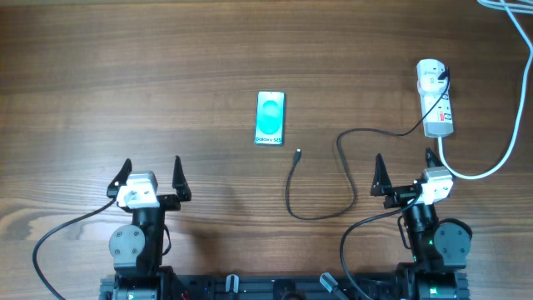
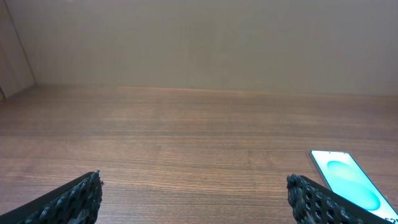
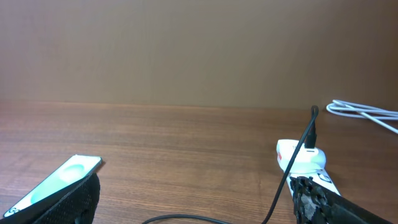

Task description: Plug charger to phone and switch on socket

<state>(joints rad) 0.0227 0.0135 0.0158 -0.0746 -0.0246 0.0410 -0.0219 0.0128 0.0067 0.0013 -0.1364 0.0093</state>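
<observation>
Counter (image 1: 125, 75): brown wood grain, carrying everything below.
Phone (image 1: 270, 117): lies flat near the counter's middle, screen up and teal-green, with its white text strip at the end nearer the arms. Nothing touches it.
Charger (image 1: 288, 193): thin black cable lying loose on the counter. It runs from the socket toward the phone, bends, loops round on the arms' side of the phone and comes back up.
Plug tip (image 1: 298, 152): lies just off the phone's near right corner. It is apart from the phone and not in its port.
Socket (image 1: 435, 98): white strip with a red marking, well to the phone's right and about level with it. The charger's black far end stands in it. Whether its switch is on, I cannot tell.
White cord (image 1: 475, 177): leaves the socket's near end, curves out farther right of the phone, then runs up off the counter's far right corner.
Left jaws: released and spread wide, with nothing between the fingers (image 2: 74, 199). They sit left of the phone and nearer the robot, well apart from it.
Right jaws: released and spread wide, also with nothing between the fingers (image 3: 62, 202). They sit right of the phone and nearer the robot, with the charger's loop between them and the phone.
</observation>
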